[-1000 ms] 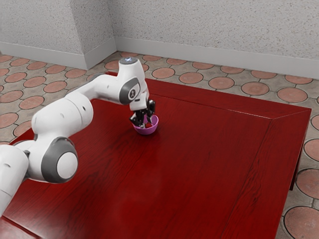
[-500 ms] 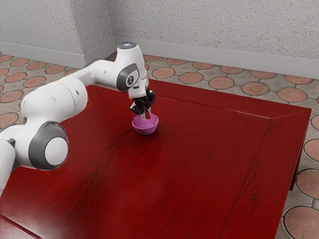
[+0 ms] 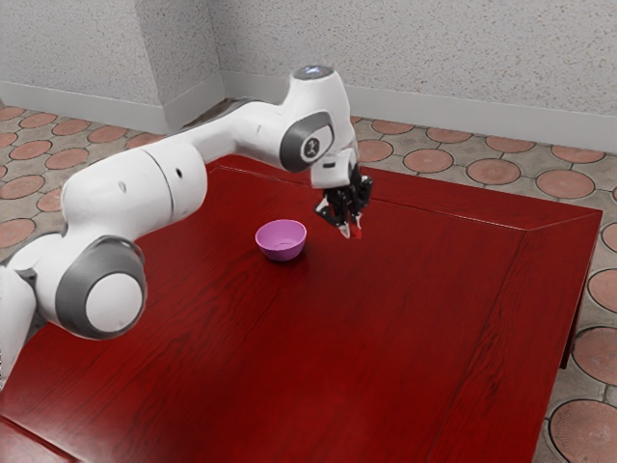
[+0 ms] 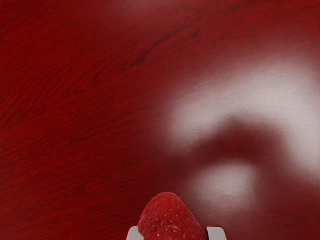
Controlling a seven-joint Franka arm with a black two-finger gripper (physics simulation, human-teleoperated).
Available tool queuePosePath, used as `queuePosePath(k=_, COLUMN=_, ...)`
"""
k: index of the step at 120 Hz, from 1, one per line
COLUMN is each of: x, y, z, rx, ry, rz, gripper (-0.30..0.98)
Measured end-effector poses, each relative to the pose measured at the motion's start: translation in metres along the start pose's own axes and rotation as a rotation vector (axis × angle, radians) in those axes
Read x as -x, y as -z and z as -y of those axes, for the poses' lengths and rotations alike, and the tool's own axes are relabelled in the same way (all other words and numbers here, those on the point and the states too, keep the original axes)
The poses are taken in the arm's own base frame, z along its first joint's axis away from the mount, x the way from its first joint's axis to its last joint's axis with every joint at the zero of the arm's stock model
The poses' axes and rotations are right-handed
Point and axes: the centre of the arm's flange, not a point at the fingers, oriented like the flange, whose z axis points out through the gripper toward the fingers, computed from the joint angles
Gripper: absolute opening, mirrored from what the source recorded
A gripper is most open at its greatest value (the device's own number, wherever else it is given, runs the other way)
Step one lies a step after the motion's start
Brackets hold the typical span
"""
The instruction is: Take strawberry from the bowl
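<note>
"Exterior view: what were the fingers (image 3: 344, 231) up to?"

"Pinching the strawberry (image 4: 169, 220). It sat snug between them, touched on both sides, and its rounded end stuck out past them."

"And under that?"

"Red counter (image 3: 289, 357), below the fruit."

"Where was the bowl (image 3: 281, 250)?"

"Upright on the counter, apart from the fingers, toward the exterior view's left."

"Farther off?"

"Round floor tiles (image 3: 493, 172), then a speckled wall (image 3: 424, 53)."

The bowl (image 3: 281, 254) sits on the table (image 3: 386, 338) toward its far edge; to the exterior view's right of the bowl, the strawberry (image 4: 169, 219) is in the gripper (image 3: 352, 232), above the table
</note>
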Motion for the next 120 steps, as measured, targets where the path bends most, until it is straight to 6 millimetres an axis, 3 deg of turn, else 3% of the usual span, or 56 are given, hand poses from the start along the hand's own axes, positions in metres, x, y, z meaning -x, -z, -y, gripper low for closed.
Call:
queuePosePath(k=11, x=-0.011, y=-0.038, z=-0.002, rx=0.037, ry=0.0, rz=-0.025, gripper=-0.1)
queuePosePath(k=19, x=-0.015, y=-0.052, z=-0.003, rx=0.047, ry=0.003, rz=-0.034, gripper=-0.09)
queuePosePath(k=46, x=-0.018, y=-0.062, z=-0.005, rx=0.062, ry=0.02, rz=-0.033, gripper=0.35)
queuePosePath(k=66, x=-0.02, y=-0.059, z=-0.012, rx=0.091, ry=0.032, rz=-0.024, gripper=0.53)
queuePosePath(k=72, x=-0.023, y=-0.04, z=-0.021, rx=0.111, ry=0.039, rz=-0.012, gripper=0.56)
queuePosePath(k=80, x=-0.018, y=0.002, z=-0.047, rx=0.142, ry=0.078, rz=0.021, gripper=0.6)
queuePosePath(k=103, x=0.008, y=0.164, z=-0.158, rx=0.134, ry=0.379, rz=0.096, gripper=0.65)
queuePosePath(k=120, x=0.014, y=0.238, z=-0.206, rx=0.111, ry=0.617, rz=0.116, gripper=0.67)
